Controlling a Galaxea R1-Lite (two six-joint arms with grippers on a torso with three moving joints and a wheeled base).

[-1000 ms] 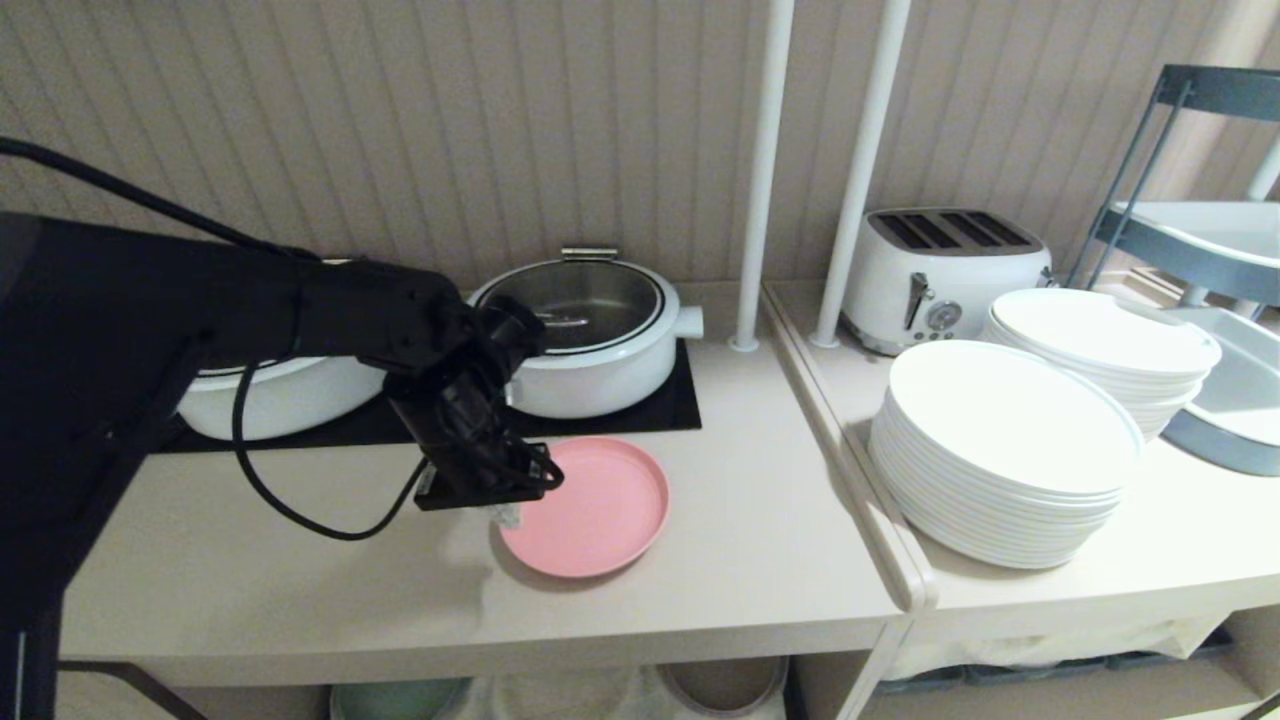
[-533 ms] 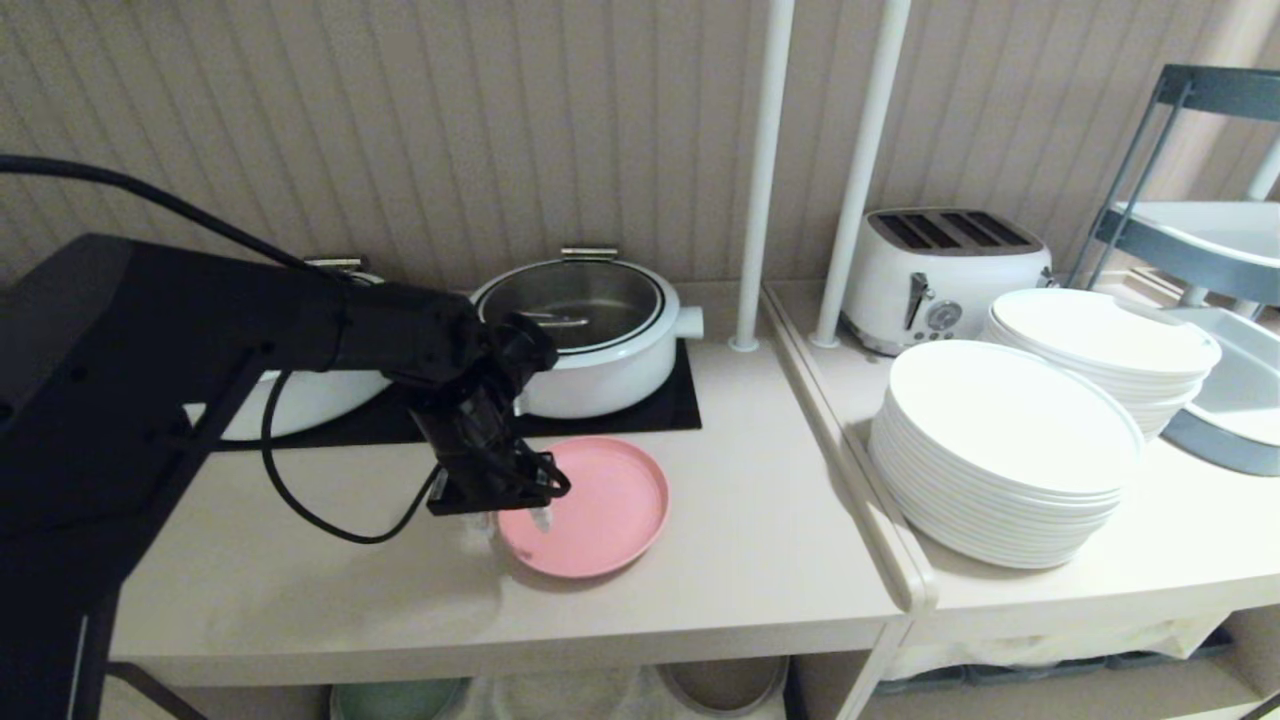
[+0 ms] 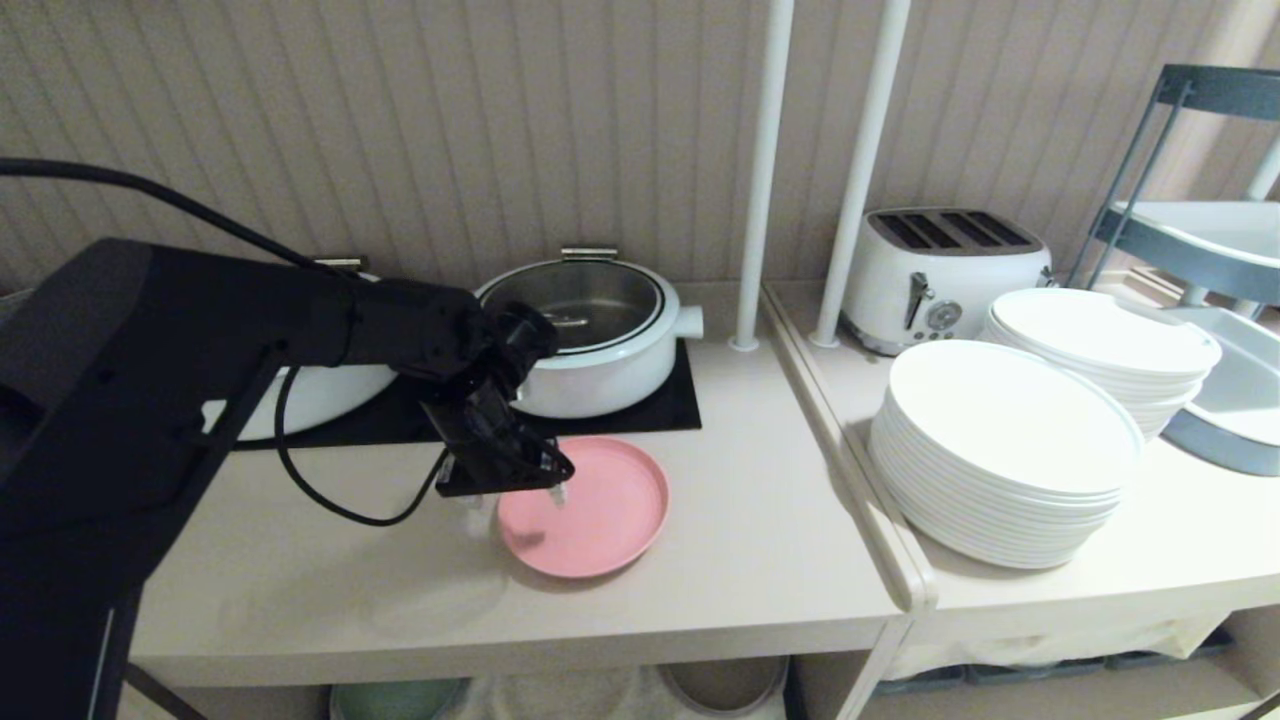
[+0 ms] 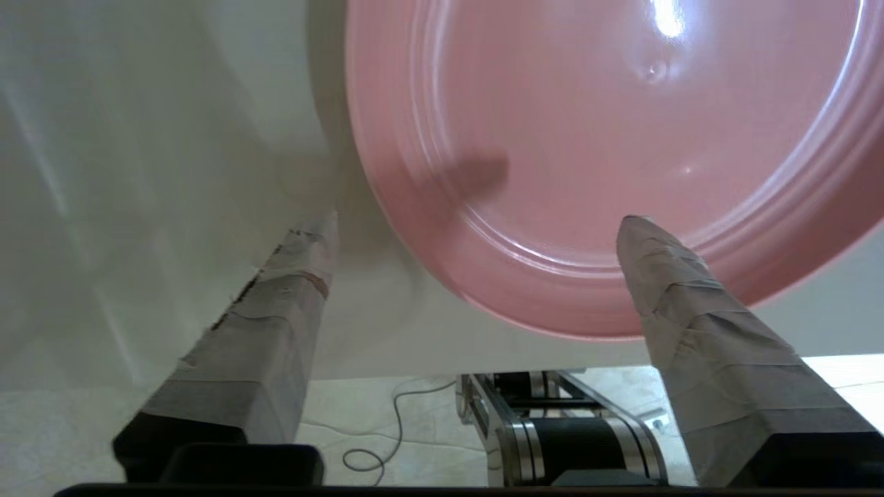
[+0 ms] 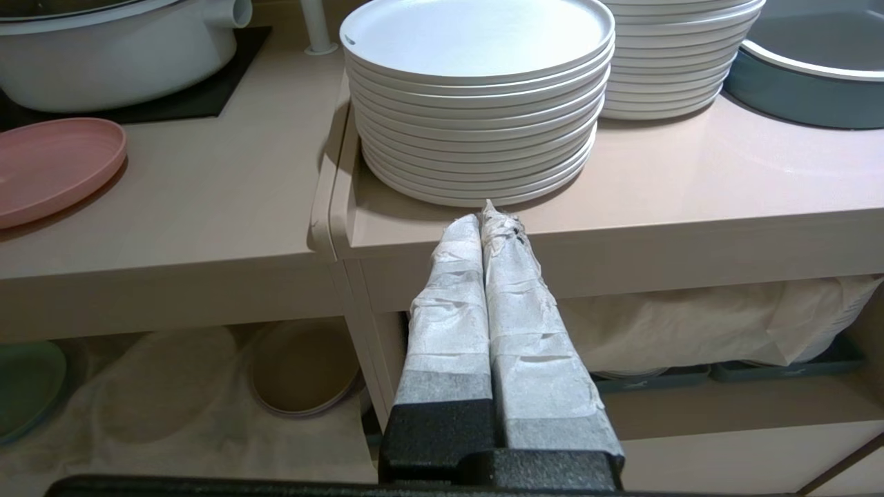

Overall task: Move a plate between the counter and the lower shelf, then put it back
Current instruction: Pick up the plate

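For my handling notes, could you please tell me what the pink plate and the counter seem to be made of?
The plate looks like moulded plastic, glossy: even pink colour, a soft moulded rim, and a bright highlight and shiny streaks along the rim in the left wrist view. The counter looks like a smooth, glossy beige laminate or similar; it faintly mirrors the things above it. The exact material can't be settled.

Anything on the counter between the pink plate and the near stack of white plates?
Nothing: the head view shows bare counter from the plate to the raised ridge, with the stack just past it. The right wrist view agrees.
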